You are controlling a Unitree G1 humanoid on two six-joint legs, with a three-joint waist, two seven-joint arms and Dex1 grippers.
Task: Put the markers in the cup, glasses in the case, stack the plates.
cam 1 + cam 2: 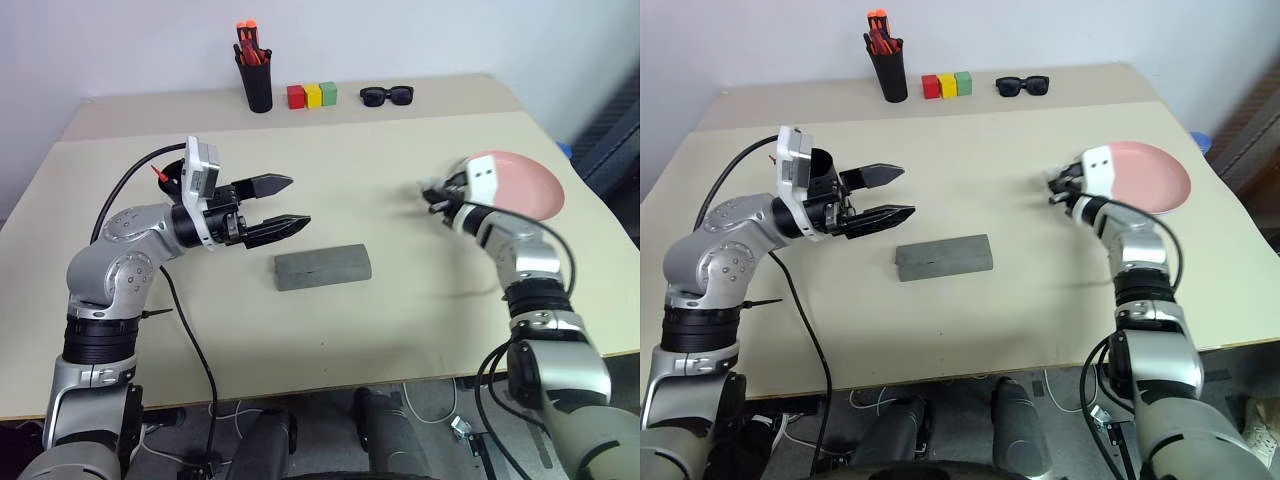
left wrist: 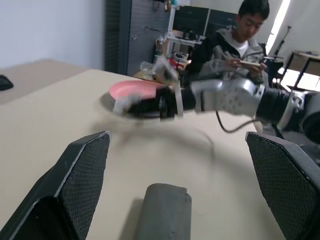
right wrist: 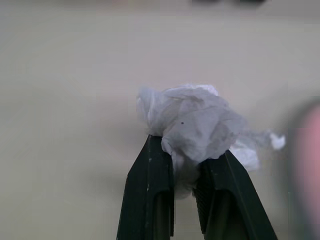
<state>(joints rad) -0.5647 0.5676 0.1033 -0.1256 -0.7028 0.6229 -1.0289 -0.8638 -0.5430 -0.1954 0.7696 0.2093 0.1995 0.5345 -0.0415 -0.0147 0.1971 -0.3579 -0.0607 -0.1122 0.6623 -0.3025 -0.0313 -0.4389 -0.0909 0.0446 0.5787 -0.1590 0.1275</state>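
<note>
Right gripper is clamped on a crumpled white tissue, the wad bulging out past its two black fingertips, held just above the beige table. Right beside that claw, on its outer side, sits the salmon pink plate, flat on the table. Over on the other arm, the left gripper hovers with its fingers spread wide and nothing between them. Just below and ahead of those open fingers lies the grey case, lid shut. Behind that claw stands the black cup, partly hidden by the wrist.
</note>
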